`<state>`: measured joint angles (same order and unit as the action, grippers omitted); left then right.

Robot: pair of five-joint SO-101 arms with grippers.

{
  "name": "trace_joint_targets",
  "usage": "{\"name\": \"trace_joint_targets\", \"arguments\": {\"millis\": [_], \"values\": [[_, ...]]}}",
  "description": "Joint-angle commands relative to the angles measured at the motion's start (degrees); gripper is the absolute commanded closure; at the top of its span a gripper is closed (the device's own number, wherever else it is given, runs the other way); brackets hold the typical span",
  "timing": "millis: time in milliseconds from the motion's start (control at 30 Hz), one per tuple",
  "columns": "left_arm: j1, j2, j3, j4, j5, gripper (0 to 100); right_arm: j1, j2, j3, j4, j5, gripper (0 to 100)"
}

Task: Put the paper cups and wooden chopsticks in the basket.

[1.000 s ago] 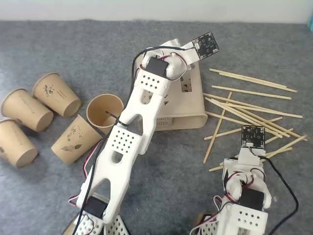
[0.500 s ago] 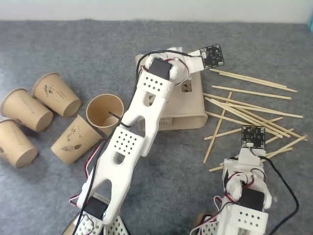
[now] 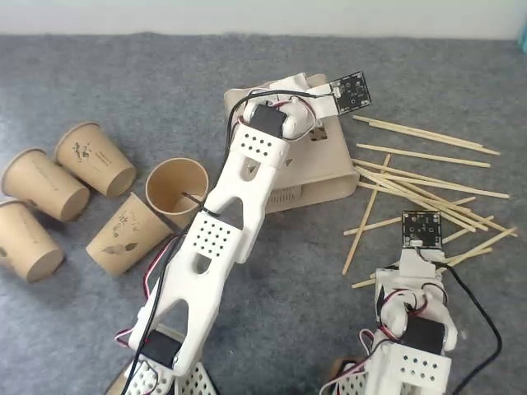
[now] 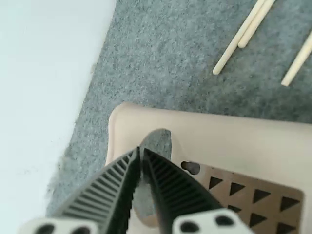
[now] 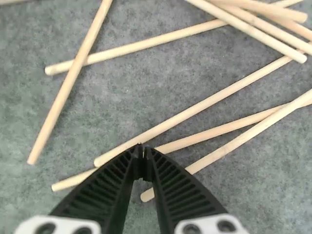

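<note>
Left wrist view shows the left tool point(image 4: 140, 155) pinching the basket point(image 4: 234, 141) rim, while the right tool point(image 5: 142, 152) hangs clenched, empty, over chopsticks point(image 5: 195, 110).

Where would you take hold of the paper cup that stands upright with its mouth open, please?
Grip the upright paper cup by its rim from above, fingers straddling the wall. Its open mouth faces up, and a lying cup crowds its near side, so the far rim probably offers most room.
</note>
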<state>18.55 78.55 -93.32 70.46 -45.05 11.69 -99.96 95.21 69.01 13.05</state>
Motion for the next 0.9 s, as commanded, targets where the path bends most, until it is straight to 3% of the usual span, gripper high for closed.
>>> {"name": "trace_joint_targets", "arguments": {"millis": [0,100,267,433,733,867], "values": [[-1.1,-3.4,-2.6,1.1,1.5,98,0.4,0.2,-1.4,0.2,1.5,99.1],[-0.7,-6.9,-2.6,5.0,2.8,98,0.3,0.2,-1.4,0.2,1.5,99.1],[-1.4,-12.5,-2.6,8.8,10.9,87,0.4,0.2,-1.4,0.1,1.6,99.1],[-2.2,-12.5,-2.5,9.6,8.0,87,0.4,0.2,-1.4,0.1,1.8,99.1],[-3.1,-3.0,-2.4,-2.3,7.2,89,0.4,0.2,-1.4,0.1,1.8,99.1],[-2.9,-1.4,-2.4,-2.4,7.2,89,0.4,0.2,-1.4,0.1,1.8,99.1]]}}
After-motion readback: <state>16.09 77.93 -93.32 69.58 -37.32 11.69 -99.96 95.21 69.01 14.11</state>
